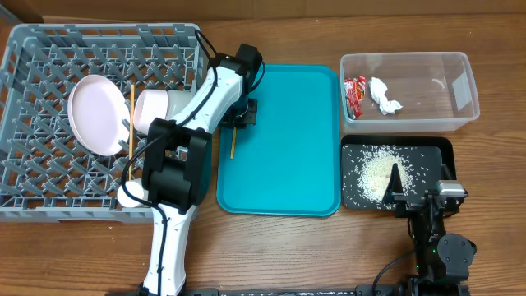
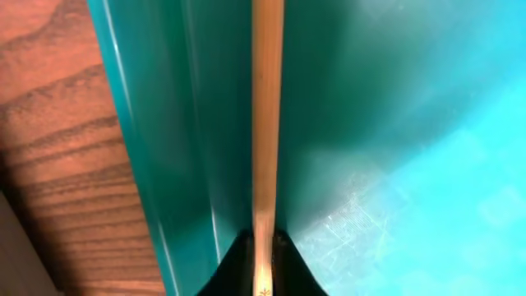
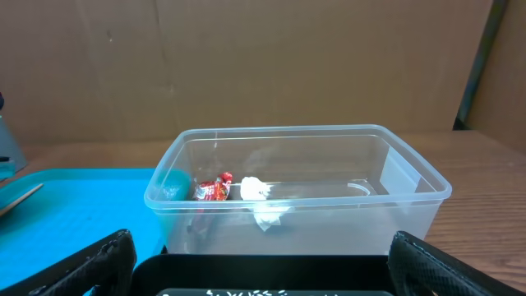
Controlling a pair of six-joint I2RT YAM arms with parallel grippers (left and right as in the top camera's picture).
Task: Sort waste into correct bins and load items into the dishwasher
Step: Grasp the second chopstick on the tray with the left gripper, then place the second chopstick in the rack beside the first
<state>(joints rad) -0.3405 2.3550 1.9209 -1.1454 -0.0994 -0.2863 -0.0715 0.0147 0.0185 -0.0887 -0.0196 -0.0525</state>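
From overhead, the left arm reaches across the grey dish rack (image 1: 49, 177) to the left rim of the teal tray (image 1: 288, 164). There the left gripper (image 1: 241, 117) sits over the upper end of a wooden chopstick (image 1: 233, 141) that lies along that rim. A second chopstick (image 1: 131, 115) lies in the rack beside the pink-white plate (image 1: 97, 115). The red wrapper (image 1: 355, 94) and the tissue (image 1: 385, 97) are in the clear tub (image 1: 460, 78), and the rice (image 1: 378, 171) is in the black tray (image 1: 352, 197).

The left wrist view shows the fingers pinched tight on the chopstick near one end. The rest of the stick runs away along the tray's inner wall. Whether it is lifted clear of the tray cannot be told.

The stick looks light, stiff, thin and smooth. Held so near its end, it may pivot or slip in the pinch, so a hold nearer the middle would likely be steadier.

In the right wrist view, the right gripper (image 3: 263, 265) has its fingers spread wide and holds nothing. It hangs over the black tray and faces the tub.
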